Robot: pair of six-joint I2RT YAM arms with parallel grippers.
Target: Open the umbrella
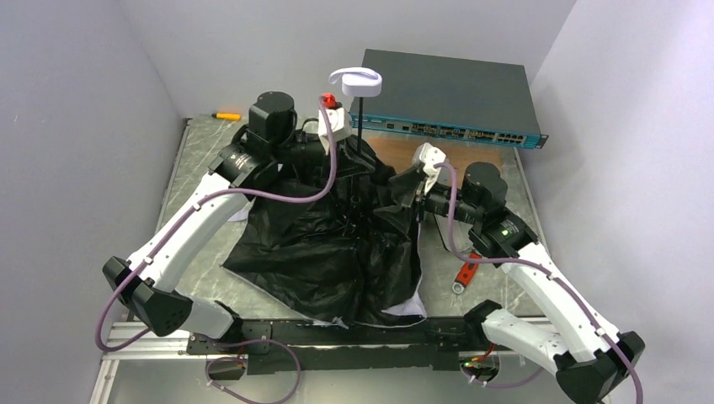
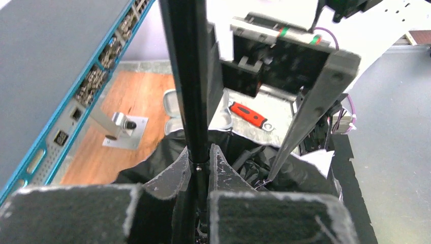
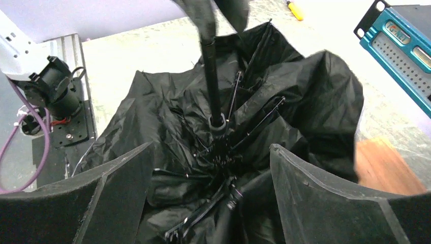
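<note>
The umbrella (image 1: 337, 252) is standing handle-up on the table (image 1: 438, 290), black face showing. The left gripper (image 2: 199, 157) is clamping the shaft (image 2: 188, 76), steadying it upright. The right gripper (image 3: 211, 152), jaws wide and empty, is hovering near the runner (image 3: 218, 124), probably to drive it along the shaft.

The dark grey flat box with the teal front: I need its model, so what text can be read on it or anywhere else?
None legible.
Dark grey flat box: markings on its teal front are too small from above, blurred in both wrist views.
Black umbrella canopy: no print visible.
</note>
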